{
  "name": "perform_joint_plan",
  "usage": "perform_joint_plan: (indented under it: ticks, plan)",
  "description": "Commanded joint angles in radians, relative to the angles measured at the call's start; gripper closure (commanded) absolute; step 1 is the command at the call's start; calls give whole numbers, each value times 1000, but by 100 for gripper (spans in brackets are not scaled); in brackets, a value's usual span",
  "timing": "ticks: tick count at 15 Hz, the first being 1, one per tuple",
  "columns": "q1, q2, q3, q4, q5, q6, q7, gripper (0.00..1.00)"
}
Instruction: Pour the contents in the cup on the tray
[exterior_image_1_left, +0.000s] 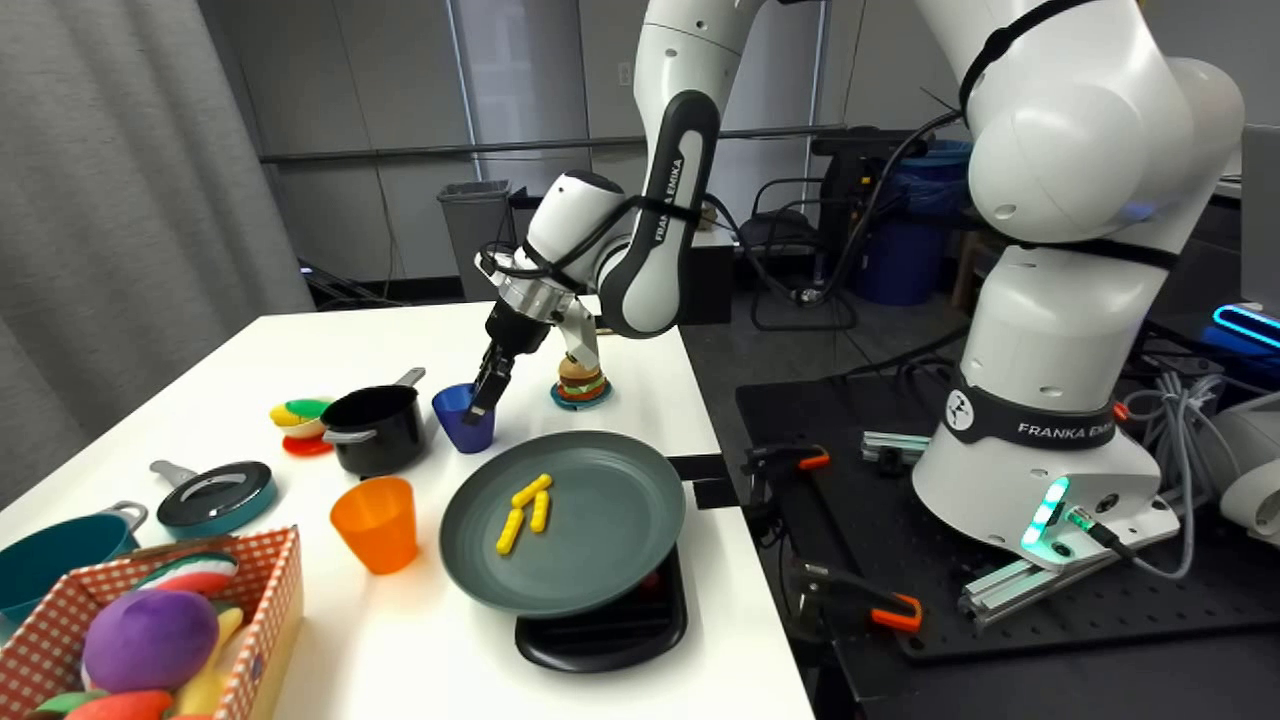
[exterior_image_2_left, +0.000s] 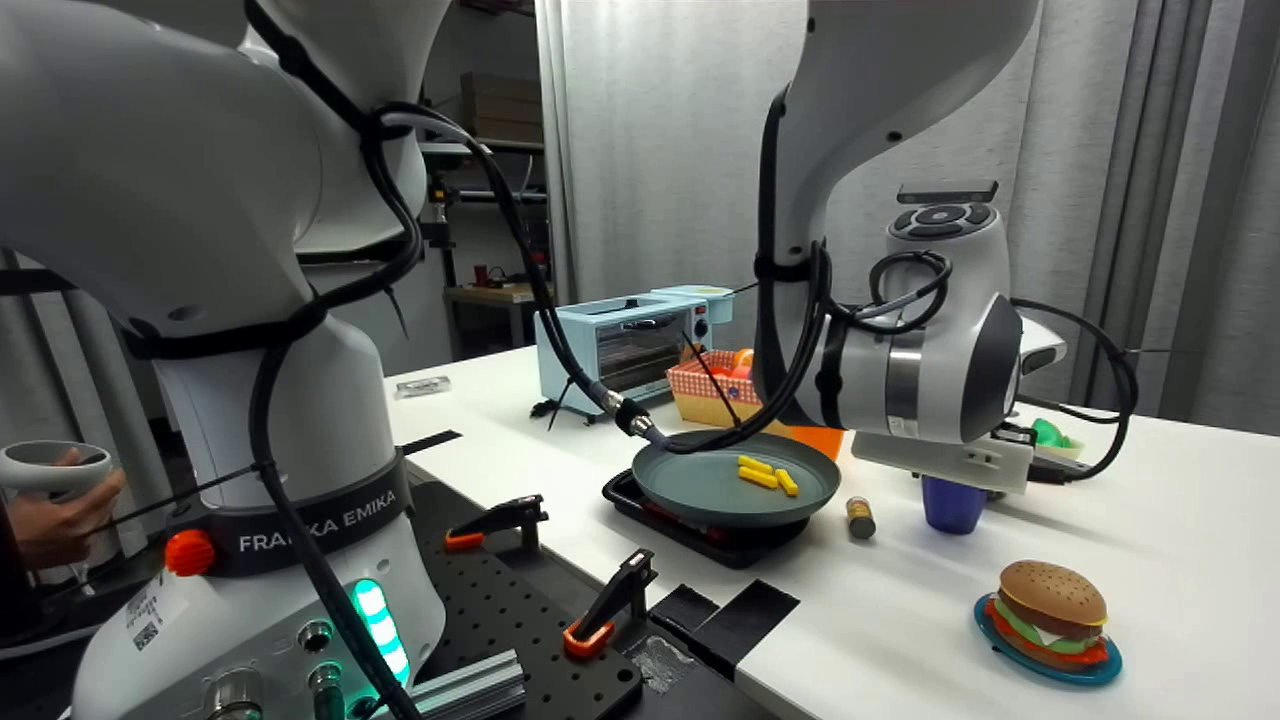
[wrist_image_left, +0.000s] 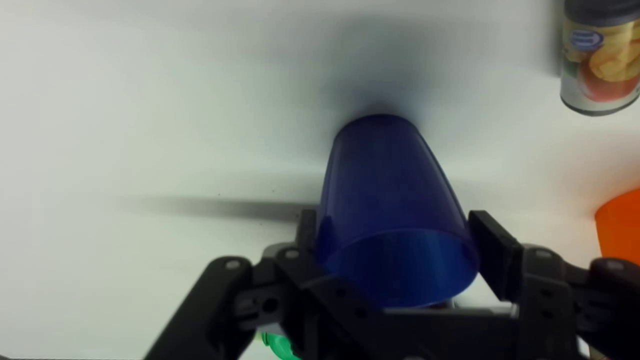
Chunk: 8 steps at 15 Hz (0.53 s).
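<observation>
In an exterior view, a toy hamburger (exterior_image_1_left: 580, 383) sits toward the far right corner of the table (exterior_image_1_left: 400, 345). A teal pot (exterior_image_1_left: 60, 558) stands near the left edge, beside a checked basket (exterior_image_1_left: 283, 620) of toy food (exterior_image_1_left: 150, 640). An orange cup (exterior_image_1_left: 380, 525) stands farther in.

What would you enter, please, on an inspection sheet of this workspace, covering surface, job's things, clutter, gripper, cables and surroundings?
Surface: white table, with black tape at an edge.
Job's things: three yellow pieces lie on the grey-green dish, which rests on a black base; no pieces show inside the blue cup.
Clutter: orange cup, black pot, toy burger, checked basket of toy food, light-blue toaster oven, small can.
Gripper: closed on the blue cup from both sides.
Cables: black cables run along the arm, with loose loops.
Surroundings: grey curtain, grey bin, a person's hand holding a white object.
</observation>
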Motion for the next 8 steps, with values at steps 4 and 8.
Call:
perform_joint_plan:
  ticks: [4,8]
  plan:
    - [-7,-41,7,-20,-9,-4,0,50]
    - [-13,-107,27,-71,-10,3,13,50]
